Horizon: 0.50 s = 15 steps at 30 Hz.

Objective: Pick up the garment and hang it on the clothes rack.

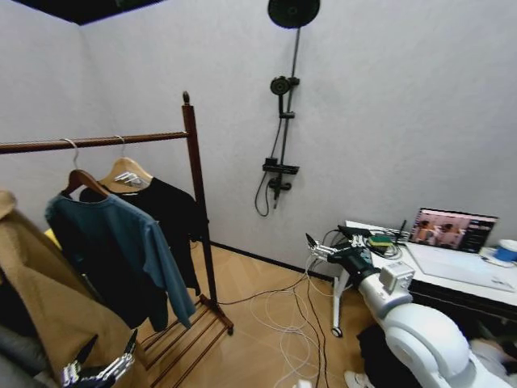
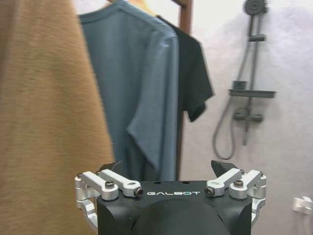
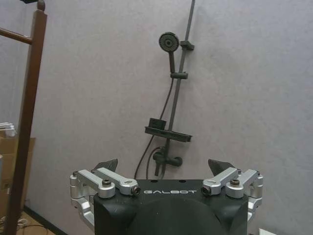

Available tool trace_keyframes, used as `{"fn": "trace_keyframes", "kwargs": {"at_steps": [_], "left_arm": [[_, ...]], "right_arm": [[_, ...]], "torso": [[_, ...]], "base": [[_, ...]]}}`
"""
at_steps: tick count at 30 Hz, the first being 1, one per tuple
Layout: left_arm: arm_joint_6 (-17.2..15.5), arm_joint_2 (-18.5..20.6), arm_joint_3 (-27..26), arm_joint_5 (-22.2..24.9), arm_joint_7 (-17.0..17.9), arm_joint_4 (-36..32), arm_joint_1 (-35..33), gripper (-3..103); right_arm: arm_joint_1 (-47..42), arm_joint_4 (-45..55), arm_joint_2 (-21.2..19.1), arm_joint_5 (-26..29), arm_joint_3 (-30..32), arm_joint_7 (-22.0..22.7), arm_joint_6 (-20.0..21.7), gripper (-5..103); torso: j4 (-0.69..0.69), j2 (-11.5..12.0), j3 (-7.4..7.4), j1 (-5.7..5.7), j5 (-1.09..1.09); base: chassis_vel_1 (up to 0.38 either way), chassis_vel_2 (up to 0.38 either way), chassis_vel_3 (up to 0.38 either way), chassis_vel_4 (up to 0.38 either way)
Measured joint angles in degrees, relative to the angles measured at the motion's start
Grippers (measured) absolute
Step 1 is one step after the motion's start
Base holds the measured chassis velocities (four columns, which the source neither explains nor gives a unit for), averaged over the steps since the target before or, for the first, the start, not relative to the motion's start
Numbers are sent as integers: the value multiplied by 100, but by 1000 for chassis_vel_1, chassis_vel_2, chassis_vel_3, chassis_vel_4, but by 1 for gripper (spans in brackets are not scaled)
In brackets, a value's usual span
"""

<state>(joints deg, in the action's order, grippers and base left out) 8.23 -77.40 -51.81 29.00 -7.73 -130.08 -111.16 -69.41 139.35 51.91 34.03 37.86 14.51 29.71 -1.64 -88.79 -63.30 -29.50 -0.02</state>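
The garment (image 1: 174, 214) hangs on the clothes rack (image 1: 196, 186) by its end post, beside the teal shirt (image 1: 113, 250). Left pincer (image 1: 101, 364) low, spread wide, empty; right pincer (image 1: 327, 249) likewise. Best back both away without snagging fabric.

The left gripper (image 1: 101, 362) sits low at the lower left of the head view, fingers spread and empty, while the white right arm reaches forward from the lower right, its right gripper (image 1: 317, 246) also spread wide.
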Motion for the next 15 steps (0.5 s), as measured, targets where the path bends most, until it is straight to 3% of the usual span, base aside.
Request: {"fn": "trace_keyframes", "kwargs": {"at_steps": [15], "left_arm": [[0, 0, 0, 0, -1, 0, 0, 100]], "right_arm": [[-290, 176, 183, -223, -88, -37, 8, 100]], "torso": [[-3, 1, -1, -2, 1]], "base": [[-38, -190, -204, -47]]}}
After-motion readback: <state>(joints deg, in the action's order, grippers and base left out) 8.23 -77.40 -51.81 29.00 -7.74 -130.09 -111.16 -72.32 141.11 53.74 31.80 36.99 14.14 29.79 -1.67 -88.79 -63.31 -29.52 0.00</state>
